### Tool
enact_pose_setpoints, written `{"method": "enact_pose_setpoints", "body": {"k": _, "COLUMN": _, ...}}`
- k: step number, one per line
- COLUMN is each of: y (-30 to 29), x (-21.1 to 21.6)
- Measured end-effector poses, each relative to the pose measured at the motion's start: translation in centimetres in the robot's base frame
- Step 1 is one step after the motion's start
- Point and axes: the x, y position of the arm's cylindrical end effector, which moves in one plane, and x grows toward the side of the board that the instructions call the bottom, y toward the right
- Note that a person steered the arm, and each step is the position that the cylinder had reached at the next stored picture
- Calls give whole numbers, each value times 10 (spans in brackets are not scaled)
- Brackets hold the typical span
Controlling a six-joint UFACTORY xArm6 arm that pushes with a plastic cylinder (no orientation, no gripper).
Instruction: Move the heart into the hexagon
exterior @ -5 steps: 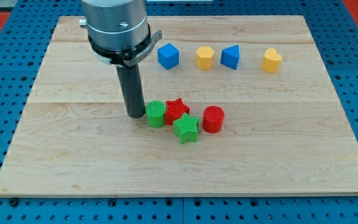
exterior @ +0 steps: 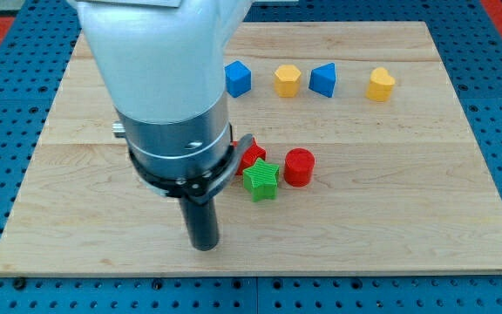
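Observation:
The yellow heart [exterior: 380, 85] lies near the view's top right on the wooden board [exterior: 390, 218]. The yellow hexagon [exterior: 288, 80] lies to its left, with a blue triangular block [exterior: 322, 80] between them. My tip [exterior: 205, 247] rests on the board near the view's bottom, left of centre, far from both yellow blocks. It touches no block. The arm's body hides part of the board's middle left.
A blue cube [exterior: 238, 78] sits left of the hexagon. In the middle are a red star [exterior: 254, 157], partly hidden by the arm, a green star [exterior: 261, 180] and a red cylinder [exterior: 299, 167]. The green cylinder seen earlier is hidden.
The arm has moved toward the view's bottom, away from the green cylinder, and now covers it. The blocks that show have not moved.

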Motion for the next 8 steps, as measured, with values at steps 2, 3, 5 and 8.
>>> {"method": "enact_pose_setpoints", "body": {"k": 2, "y": 143, "x": -20}}
{"method": "enact_pose_setpoints", "body": {"k": 3, "y": 144, "x": -21}}
{"method": "enact_pose_setpoints", "body": {"k": 5, "y": 144, "x": -21}}
{"method": "enact_pose_setpoints", "body": {"k": 8, "y": 183, "x": -27}}
